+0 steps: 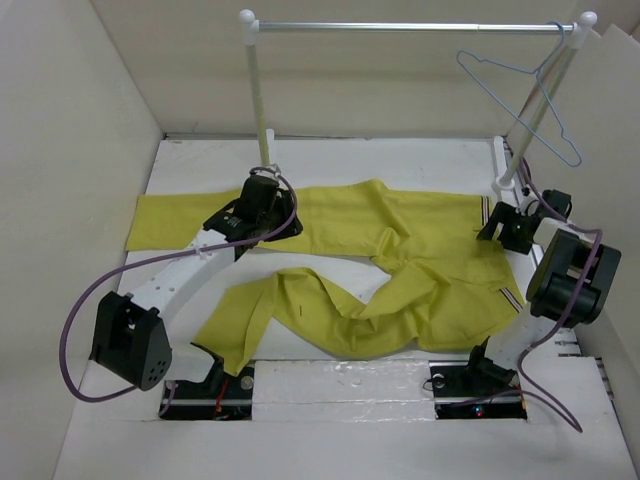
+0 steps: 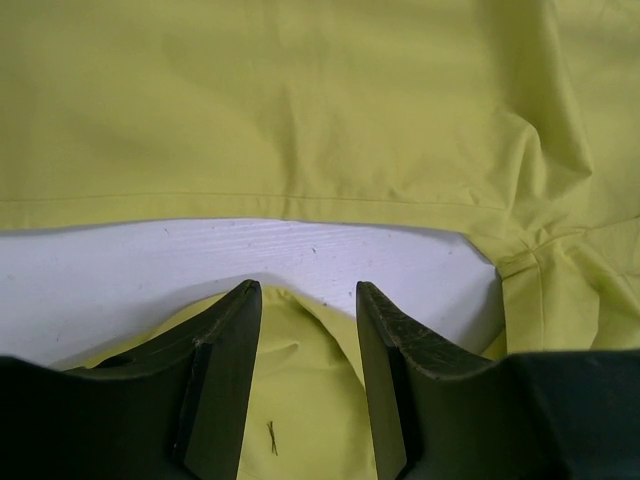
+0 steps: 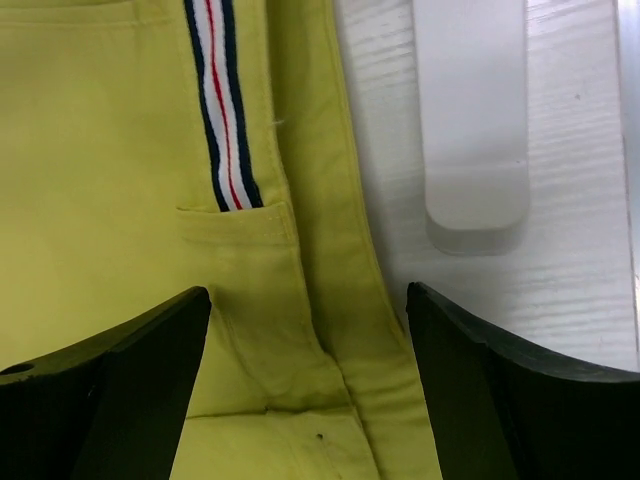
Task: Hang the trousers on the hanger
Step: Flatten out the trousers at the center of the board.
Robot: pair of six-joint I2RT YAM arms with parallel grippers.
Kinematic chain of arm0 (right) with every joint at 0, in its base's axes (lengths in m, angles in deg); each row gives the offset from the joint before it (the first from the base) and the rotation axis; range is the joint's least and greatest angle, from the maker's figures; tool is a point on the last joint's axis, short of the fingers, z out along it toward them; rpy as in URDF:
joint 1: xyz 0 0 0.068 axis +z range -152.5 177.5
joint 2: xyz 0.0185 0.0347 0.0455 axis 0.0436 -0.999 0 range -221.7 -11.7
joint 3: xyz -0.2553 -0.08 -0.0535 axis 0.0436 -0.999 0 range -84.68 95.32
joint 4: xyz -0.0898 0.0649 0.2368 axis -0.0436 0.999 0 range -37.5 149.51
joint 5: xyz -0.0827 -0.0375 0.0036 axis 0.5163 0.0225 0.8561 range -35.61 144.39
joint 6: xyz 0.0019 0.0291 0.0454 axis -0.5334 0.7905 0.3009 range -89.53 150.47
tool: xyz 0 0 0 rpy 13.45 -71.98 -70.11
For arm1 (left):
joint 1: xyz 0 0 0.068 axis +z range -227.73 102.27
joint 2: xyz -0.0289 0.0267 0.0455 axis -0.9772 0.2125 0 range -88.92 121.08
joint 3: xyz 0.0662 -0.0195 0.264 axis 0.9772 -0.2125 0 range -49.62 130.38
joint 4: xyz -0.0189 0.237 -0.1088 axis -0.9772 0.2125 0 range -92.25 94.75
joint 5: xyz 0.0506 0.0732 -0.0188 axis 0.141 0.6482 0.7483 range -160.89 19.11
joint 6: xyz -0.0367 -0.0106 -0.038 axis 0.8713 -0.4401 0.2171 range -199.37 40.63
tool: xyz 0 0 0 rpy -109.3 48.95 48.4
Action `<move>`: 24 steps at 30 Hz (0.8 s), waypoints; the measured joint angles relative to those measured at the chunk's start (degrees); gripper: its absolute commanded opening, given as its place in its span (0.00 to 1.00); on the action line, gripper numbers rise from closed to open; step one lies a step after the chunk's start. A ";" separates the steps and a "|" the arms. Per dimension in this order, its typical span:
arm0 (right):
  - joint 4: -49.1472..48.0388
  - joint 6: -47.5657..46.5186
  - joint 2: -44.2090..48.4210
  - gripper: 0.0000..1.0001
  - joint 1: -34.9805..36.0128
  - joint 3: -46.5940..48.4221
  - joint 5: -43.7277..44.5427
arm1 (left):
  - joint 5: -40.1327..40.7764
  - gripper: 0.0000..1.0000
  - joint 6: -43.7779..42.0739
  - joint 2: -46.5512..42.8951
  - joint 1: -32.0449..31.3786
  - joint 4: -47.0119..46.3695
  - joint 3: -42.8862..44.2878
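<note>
Left gripper (image 2: 305, 340), jaws parted and empty, is hovering at the near leg's edge of the trousers (image 1: 400, 250). Right gripper (image 3: 310, 350), jaws wide, is hanging over the waistband. Only its wrist view is resolving the navy-white-red ribbon (image 3: 220, 100). Only the top view is showing the thin wire hanger (image 1: 525, 90) dangling from the rail (image 1: 410, 27). The matte woven trousers are lying on the table (image 1: 330, 160) left to right, waist rightward.
</note>
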State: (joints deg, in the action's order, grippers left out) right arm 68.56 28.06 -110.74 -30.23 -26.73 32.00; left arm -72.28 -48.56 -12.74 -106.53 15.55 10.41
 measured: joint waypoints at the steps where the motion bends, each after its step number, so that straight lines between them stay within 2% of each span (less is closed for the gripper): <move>1: -1.16 -0.22 -0.31 0.83 0.02 -0.42 -0.74 | 0.04 0.38 0.11 0.59 0.00 0.02 0.00; 3: -3.87 -0.42 -0.42 0.77 0.02 -1.38 -2.58 | 0.15 0.38 0.17 1.77 0.00 0.02 0.00; 5: -7.04 -0.50 -0.26 0.52 -0.02 -2.97 -3.98 | 0.22 0.38 0.17 2.49 0.00 0.04 0.00; 6: -8.17 -0.42 -0.26 0.43 -0.04 -3.87 -4.63 | 0.22 0.38 0.17 2.73 0.00 0.04 0.00; 7: -9.35 -0.09 -0.13 0.23 -0.04 -4.92 -5.22 | 0.20 0.38 0.17 2.80 0.00 0.04 0.00; 10: -11.54 0.98 1.29 0.00 -0.13 -8.15 -6.45 | 0.50 0.38 0.13 2.82 0.00 0.02 0.00; 17: -10.36 3.93 8.41 0.00 -2.60 -9.77 -6.08 | 3.02 0.40 0.04 3.30 0.00 0.26 0.11; 20: -7.48 5.09 11.69 0.00 -5.25 -6.73 -4.20 | 4.28 0.40 0.04 4.26 0.00 0.90 0.37; 24: -4.42 5.73 10.75 0.00 -7.76 -0.52 -0.46 | 6.14 0.44 0.09 5.14 0.00 1.86 0.42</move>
State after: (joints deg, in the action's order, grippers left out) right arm 64.14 33.78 -99.99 -37.99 -27.25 31.54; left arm -66.14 -48.48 -7.61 -106.53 17.41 10.82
